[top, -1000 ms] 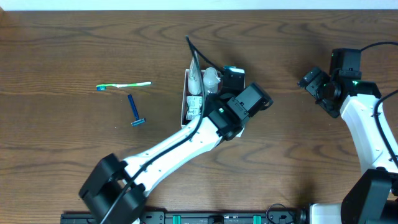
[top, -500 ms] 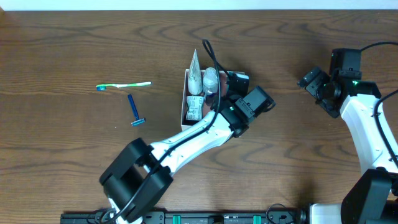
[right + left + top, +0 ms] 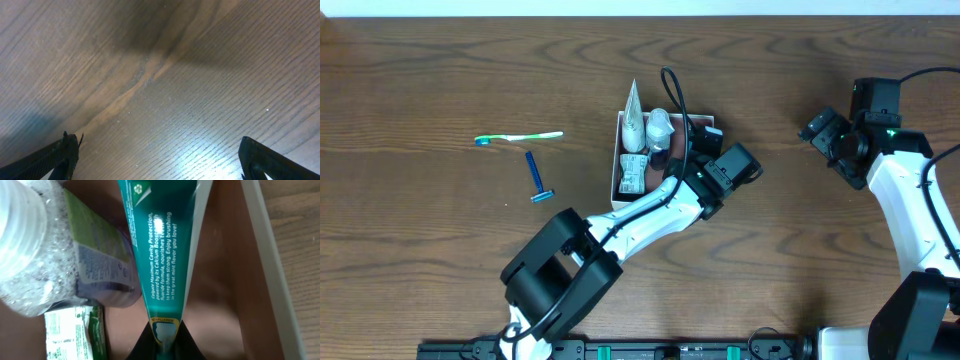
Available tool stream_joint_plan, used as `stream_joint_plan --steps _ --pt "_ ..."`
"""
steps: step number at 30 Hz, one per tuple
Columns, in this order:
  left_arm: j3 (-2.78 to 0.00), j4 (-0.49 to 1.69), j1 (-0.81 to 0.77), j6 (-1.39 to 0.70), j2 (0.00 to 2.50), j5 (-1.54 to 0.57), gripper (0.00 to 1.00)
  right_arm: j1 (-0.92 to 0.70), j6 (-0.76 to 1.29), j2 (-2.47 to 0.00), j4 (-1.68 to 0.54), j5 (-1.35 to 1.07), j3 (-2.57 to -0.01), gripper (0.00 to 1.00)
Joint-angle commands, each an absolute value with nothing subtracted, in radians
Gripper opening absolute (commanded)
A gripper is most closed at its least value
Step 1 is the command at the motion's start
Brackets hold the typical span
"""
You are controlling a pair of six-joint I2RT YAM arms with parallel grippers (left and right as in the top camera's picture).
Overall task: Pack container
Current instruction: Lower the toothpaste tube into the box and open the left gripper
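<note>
Left fingers (image 3: 140, 350) pinch toothpaste tube (image 3: 165, 255) in container (image 3: 272, 255) | elbow (image 3: 555, 265) swung right | right fingers (image 3: 60, 155) wide, unmoved

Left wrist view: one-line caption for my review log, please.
Left gripper pinches a teal toothpaste tube inside the container, beside a clear bottle and a green-and-white packet.

mid-surface (image 3: 440, 60): container (image 3: 614, 185). inside it, tube (image 3: 634, 115) along the far left, tip over the far rim; bottle (image 3: 661, 126) just right of the tube; packet (image 3: 632, 173) nearer, against the left wall. another tube's end between the left fingers (image 3: 140, 350). well left of the container, on the surface: toothbrush (image 3: 520, 137), razor (image 3: 536, 178) just nearer. right fingers (image 3: 60, 155) far right, over the surface.
</note>
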State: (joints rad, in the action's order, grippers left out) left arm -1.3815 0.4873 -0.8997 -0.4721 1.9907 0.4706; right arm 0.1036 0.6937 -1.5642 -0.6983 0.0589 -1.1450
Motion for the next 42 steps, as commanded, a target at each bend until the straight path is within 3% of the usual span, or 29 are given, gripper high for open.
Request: stream_joint_plan --steps 1,26,40,42 --pt "-1.391 0.484 -0.882 -0.468 2.017 0.48 0.06 0.108 0.702 -1.571 -0.699 0.063 -1.149 0.99" --pt "-1.384 0.476 -0.841 -0.514 2.021 0.48 0.07 0.108 0.702 -1.571 -0.699 0.063 -1.149 0.99" --pt "-1.384 0.476 -0.841 -0.514 2.021 0.48 0.17 0.108 0.702 -1.571 -0.699 0.063 -1.149 0.99" --pt "-1.384 0.476 -0.841 -0.513 2.021 0.48 0.22 0.108 0.702 -1.571 -0.699 0.063 -1.149 0.99"
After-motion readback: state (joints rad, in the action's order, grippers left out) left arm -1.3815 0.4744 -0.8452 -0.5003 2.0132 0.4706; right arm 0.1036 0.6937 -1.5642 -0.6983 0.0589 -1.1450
